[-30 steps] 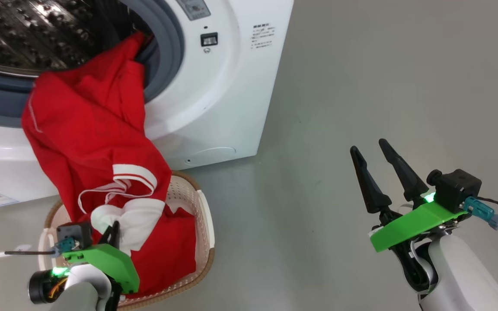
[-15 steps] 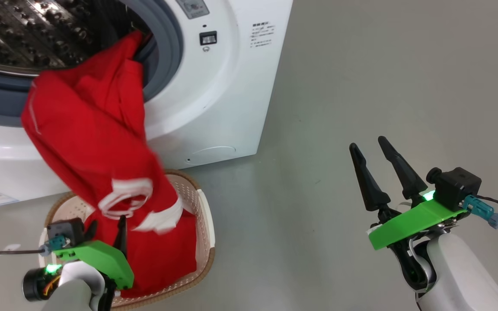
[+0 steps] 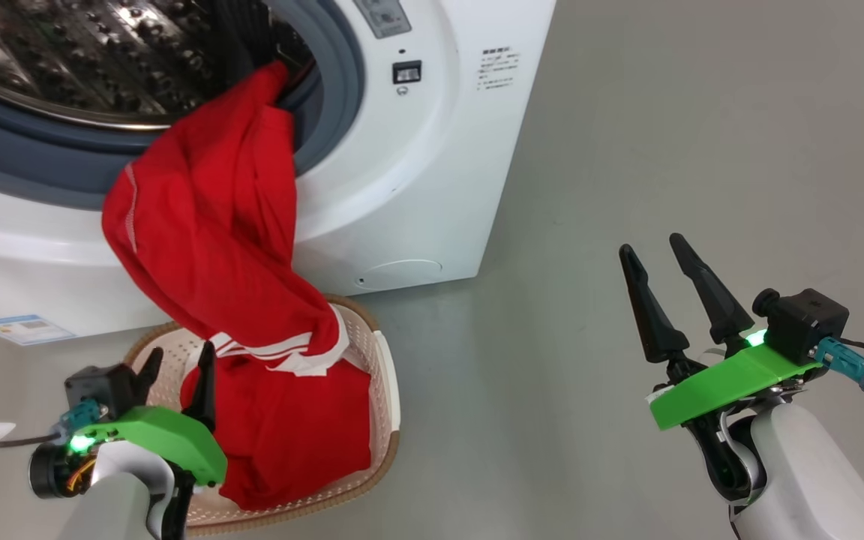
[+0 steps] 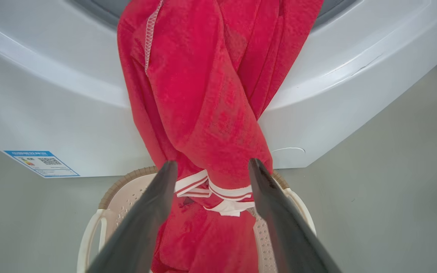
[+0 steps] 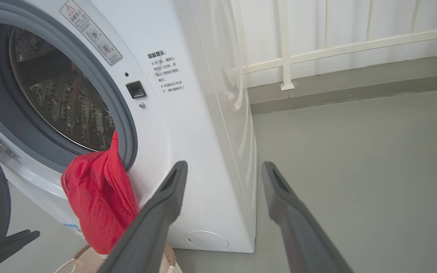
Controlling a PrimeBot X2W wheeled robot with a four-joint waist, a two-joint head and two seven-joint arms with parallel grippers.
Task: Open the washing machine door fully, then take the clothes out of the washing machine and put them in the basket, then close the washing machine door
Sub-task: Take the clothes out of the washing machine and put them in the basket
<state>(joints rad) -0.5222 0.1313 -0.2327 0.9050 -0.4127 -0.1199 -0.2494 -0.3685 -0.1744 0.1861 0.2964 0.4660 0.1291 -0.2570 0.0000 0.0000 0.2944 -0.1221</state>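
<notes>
Unloading step in hand. Red jersey (image 3: 222, 247) draped from washing machine drum (image 3: 64, 60) into basket (image 3: 387, 390). Left gripper (image 3: 181, 351) spread, empty, at basket; right gripper (image 3: 651, 246) spread, idle. Next: regrasp jersey higher, pull upper end clear.

One washing machine (image 3: 417, 187), one basket (image 3: 388, 375), two grippers (image 3: 181, 352) (image 3: 651, 246), clothes (image 3: 207, 225), number unclear
</notes>
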